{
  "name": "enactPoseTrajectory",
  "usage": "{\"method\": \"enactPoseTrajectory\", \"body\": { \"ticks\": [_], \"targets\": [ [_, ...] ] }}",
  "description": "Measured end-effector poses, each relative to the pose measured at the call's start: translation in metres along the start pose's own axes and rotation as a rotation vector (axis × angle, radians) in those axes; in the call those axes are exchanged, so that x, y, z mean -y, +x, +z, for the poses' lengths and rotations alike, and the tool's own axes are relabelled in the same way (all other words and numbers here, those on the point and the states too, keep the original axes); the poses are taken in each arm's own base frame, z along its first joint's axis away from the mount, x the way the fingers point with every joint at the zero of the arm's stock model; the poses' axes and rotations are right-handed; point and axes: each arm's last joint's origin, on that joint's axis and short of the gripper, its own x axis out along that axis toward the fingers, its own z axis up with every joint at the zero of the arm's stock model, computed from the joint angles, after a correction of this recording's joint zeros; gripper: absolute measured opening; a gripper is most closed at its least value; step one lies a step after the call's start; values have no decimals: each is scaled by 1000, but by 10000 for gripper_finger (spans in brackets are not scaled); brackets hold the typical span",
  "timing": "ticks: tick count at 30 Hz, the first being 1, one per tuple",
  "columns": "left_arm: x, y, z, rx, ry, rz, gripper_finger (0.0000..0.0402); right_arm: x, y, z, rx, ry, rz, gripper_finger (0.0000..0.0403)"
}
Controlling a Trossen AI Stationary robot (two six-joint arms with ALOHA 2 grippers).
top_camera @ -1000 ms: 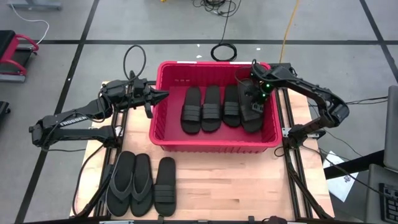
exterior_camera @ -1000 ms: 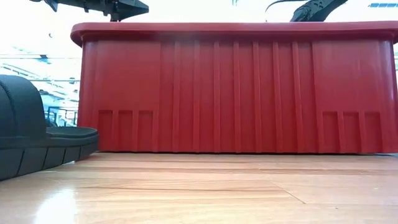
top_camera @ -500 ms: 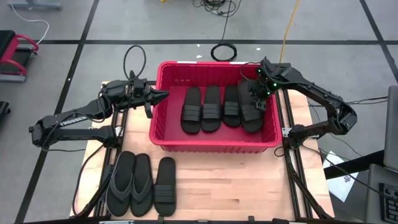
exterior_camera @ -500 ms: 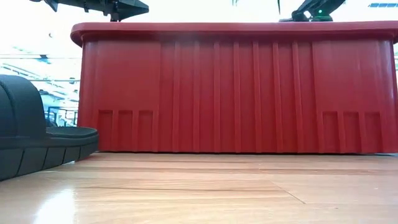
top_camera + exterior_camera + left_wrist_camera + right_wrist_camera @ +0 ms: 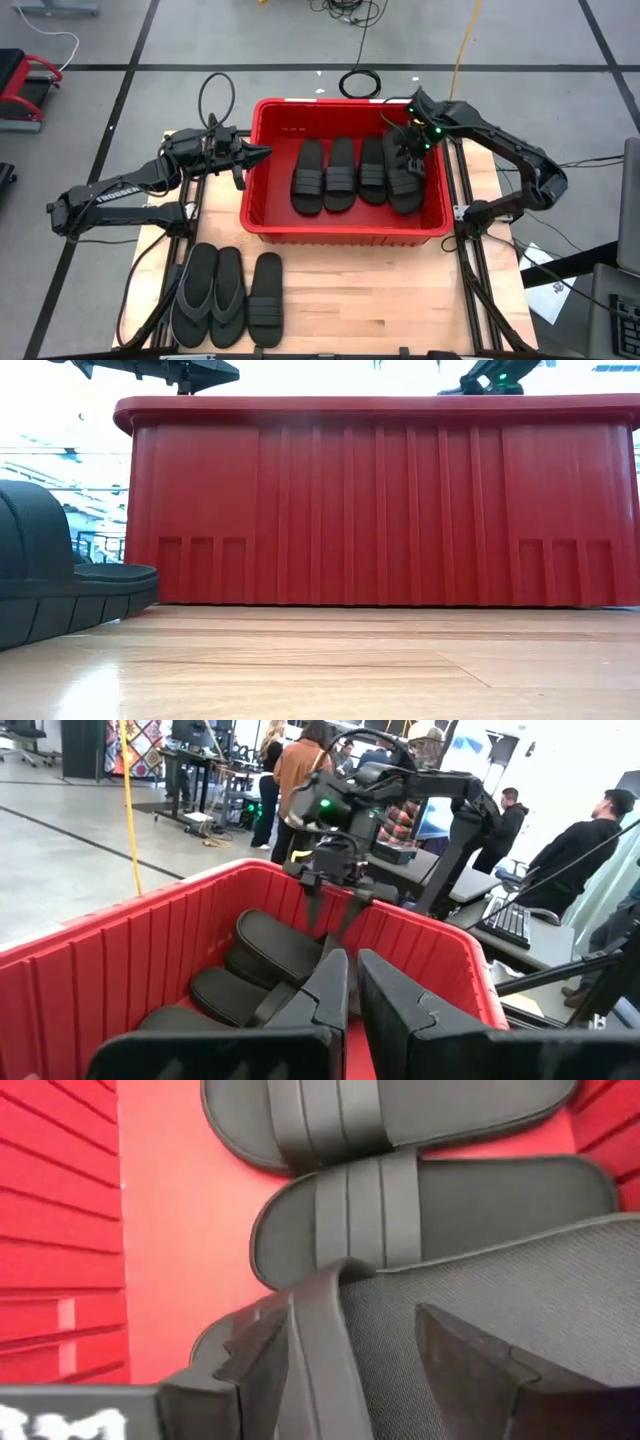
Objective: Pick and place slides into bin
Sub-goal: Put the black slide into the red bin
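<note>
Slides lie in two groups from where I sit at the controls: four ribbed-strap slides [image 5: 355,175] rest side by side in the red bin [image 5: 345,230], and three more stay on the wooden table [image 5: 390,300] at the near left. Of those three, the two thong flip-flops [image 5: 210,293] lie touching each other, with a strapped slide [image 5: 266,298] just to their right. I see the bin standing at the far middle of the table, its ribbed near wall filling most of the low view. My right gripper [image 5: 408,152] hangs inside the bin at its far right corner, directly over the rightmost slide [image 5: 404,182]; in its wrist view the fingers [image 5: 470,1365] are spread apart, with that slide's strap rising between them, and I can't confirm a grip, so I read the jaws as released. The slide appears to sit raised and tilted, its edge overlapping its neighbour. My left gripper [image 5: 258,155] waits just outside the bin's left wall, pointing toward it over the rim, jaws clenched together on nothing. Through the left wrist view I can see several people [image 5: 300,770] standing in the room beyond the bin.
</note>
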Motion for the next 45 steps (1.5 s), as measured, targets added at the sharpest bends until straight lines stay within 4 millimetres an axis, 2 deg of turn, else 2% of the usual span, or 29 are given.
{"method": "enactPoseTrajectory", "body": {
  "ticks": [5,8,28,33,38,45],
  "targets": [
    [0,0,0,-3,-6,-1,24,19,8,4,-101,49,66,202],
    [0,0,0,-4,-14,-2,24,25,10,2,-148,83,98,201],
    [-1,0,-4,-45,-3,6,24,24,8,-8,-219,86,144,200],
    [-1,0,-4,-44,-5,6,24,24,9,-9,-223,83,149,184],
    [-1,0,-4,-44,-5,5,24,25,19,-14,-222,94,146,162],
    [-1,0,-4,-44,-5,5,24,27,25,-18,-245,106,111,156]
  ]
}}
